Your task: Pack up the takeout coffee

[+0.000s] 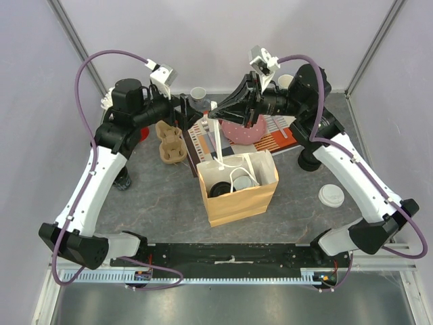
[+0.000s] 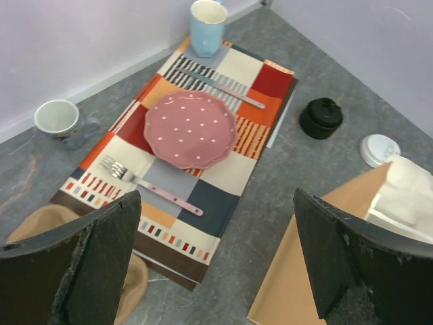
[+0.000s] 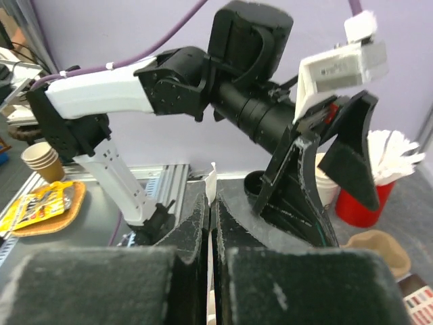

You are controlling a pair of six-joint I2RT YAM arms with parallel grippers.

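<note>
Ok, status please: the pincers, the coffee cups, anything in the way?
Left pincer open, empty. Right pincer shut on wrapped straw. White-lidded cup and black-lidded cup on table, outside bag. Dark round thing in bag, unclear.

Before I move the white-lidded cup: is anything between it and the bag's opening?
Nothing on the table lies between the white-lidded cup and the paper bag. At the mouth, a loose white handle loop droops across the opening, and a dark round item already sits inside.
</note>
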